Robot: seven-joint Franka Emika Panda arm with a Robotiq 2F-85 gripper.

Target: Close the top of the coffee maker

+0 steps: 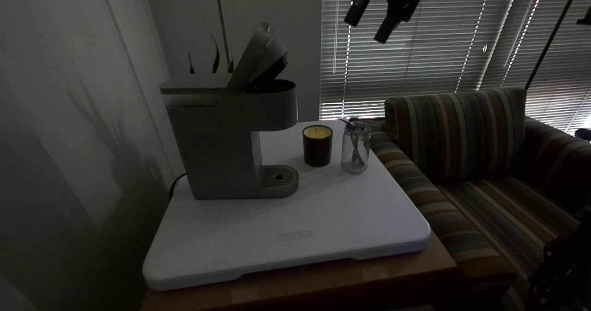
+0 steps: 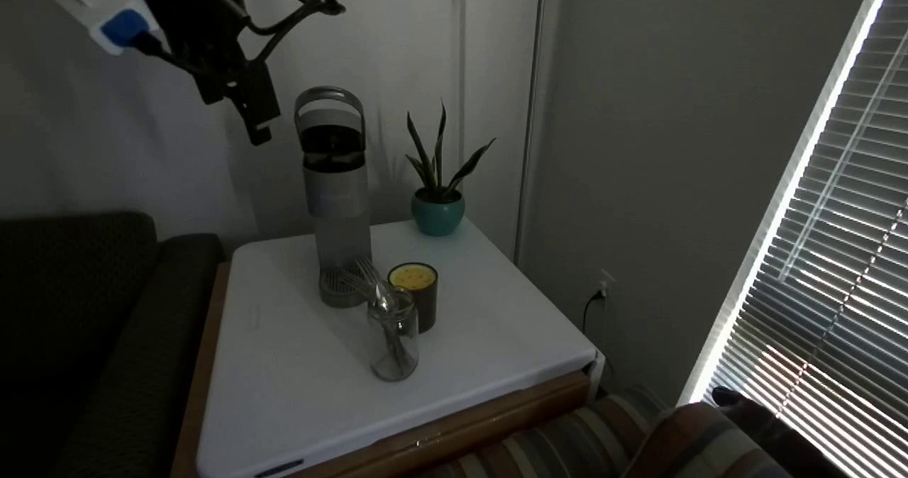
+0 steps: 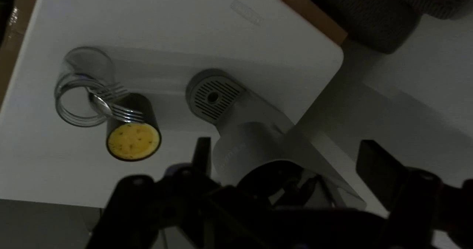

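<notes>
The grey coffee maker [image 1: 217,149] stands upright on the white board; it also shows in an exterior view [image 2: 338,198] and in the wrist view [image 3: 240,153]. Its top [image 1: 258,57], a hinged grey lid flap, is raised and tilted back, leaving the head's dark opening uncovered. The raised top also shows in an exterior view [image 2: 330,118]. My gripper [image 1: 369,27] is open and empty, above and in front of the machine, apart from the lid. It also shows in an exterior view [image 2: 237,116]. In the wrist view the gripper [image 3: 286,145] hides most of the top.
A dark candle jar [image 1: 317,147] and a clear glass jar [image 1: 355,149] with forks and a spoon stand in front of the machine. A potted plant [image 2: 438,212] stands beside it. The white board [image 1: 286,255] lies on a wooden table beside a striped armchair [image 1: 452,135].
</notes>
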